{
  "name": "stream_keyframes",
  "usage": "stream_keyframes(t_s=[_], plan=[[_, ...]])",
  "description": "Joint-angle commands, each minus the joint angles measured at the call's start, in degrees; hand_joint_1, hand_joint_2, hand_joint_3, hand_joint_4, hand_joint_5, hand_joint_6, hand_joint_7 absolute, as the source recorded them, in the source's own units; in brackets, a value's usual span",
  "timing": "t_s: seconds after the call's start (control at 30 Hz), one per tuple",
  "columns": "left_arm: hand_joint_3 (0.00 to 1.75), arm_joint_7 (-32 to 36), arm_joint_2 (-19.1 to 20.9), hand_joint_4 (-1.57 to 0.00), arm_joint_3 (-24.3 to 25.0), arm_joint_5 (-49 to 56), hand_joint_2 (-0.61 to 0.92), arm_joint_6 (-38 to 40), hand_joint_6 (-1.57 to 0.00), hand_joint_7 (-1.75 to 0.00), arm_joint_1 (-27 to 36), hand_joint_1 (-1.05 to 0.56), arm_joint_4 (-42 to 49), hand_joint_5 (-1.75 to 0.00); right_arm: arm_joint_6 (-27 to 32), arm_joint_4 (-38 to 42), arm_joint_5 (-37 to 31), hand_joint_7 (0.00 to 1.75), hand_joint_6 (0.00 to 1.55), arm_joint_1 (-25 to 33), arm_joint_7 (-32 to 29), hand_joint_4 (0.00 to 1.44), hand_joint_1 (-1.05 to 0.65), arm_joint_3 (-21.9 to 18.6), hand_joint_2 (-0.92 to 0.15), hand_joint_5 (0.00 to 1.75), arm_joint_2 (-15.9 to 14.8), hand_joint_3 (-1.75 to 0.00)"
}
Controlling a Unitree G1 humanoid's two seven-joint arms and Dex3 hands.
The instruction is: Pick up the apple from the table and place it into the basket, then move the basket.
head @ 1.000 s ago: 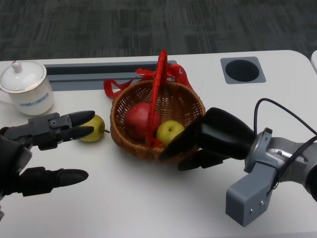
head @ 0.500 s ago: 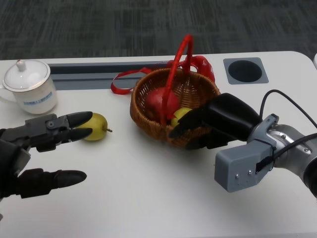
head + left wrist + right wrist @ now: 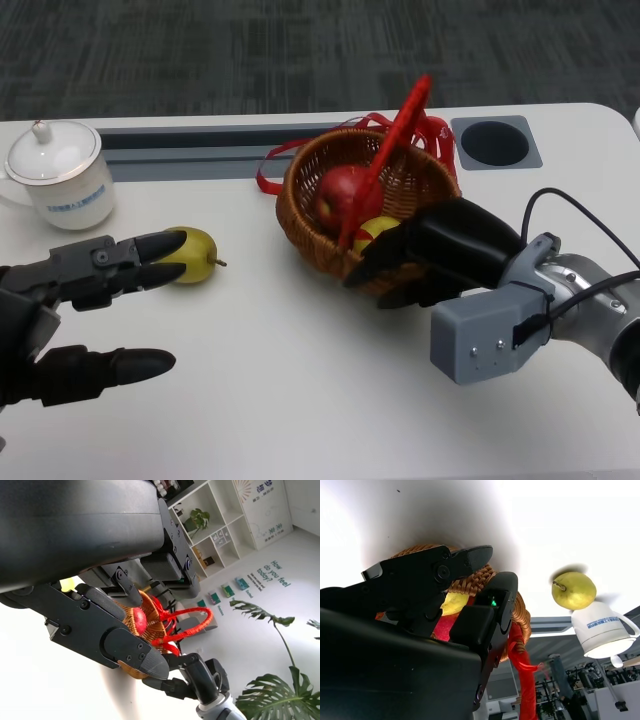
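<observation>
Head view: our right robot hand (image 3: 425, 262) grips the basket (image 3: 372, 210) rim at its near side, apples inside. Left robot hand (image 3: 75, 310) is released, fingers spread. We judge the wicker light, stiff; rim grip risks tipping, handle safer.

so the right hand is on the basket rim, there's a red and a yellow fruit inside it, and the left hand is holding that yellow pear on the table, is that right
Not quite. The left hand holds nothing: in the head view its fingers are spread beside the yellow pear, which lies free on the table. The rest is right: the right hand is at the basket rim.
</observation>
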Motion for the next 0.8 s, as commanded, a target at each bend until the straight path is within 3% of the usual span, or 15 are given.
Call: stream_keyframes(t_s=[0.03,0.13,0.37,0.8], plan=[[0.0,1.17,0.31,-0.84,1.03,0.65,0.72,-0.92,-0.74,-0.01,1.14,-0.46,-1.0,-0.02,6.2,2.61,0.32,0.01,1.05,-0.29,1.43,1.24,-0.25,-1.28,-0.89,0.02,-1.35,0.0],[0.0,1.48,0.18,-0.85,1.25,1.26,0.72,-1.92,-0.74,-0.01,1.52,-0.47,-1.14,-0.02,10.32,3.53,0.83,0.0,1.04,-1.3,2.67,1.26,-0.22,-2.21,-0.88,0.03,-1.64,0.0],[0.0,1.82,0.17,-0.86,1.58,1.82,0.73,-3.73,-0.75,-0.01,2.32,-0.47,-1.41,-0.02,18.22,4.86,1.0,0.0,1.02,-3.71,4.27,1.1,-0.2,-3.74,-0.89,0.01,-2.8,-0.01],[0.0,1.86,0.02,-0.87,1.6,1.06,0.73,-4.26,-0.75,0.0,5.54,-0.47,-4.84,-0.02,27.81,5.87,1.59,0.01,1.03,-6.2,5.48,1.14,-0.23,-7.37,-0.87,0.01,-3.81,0.0]])
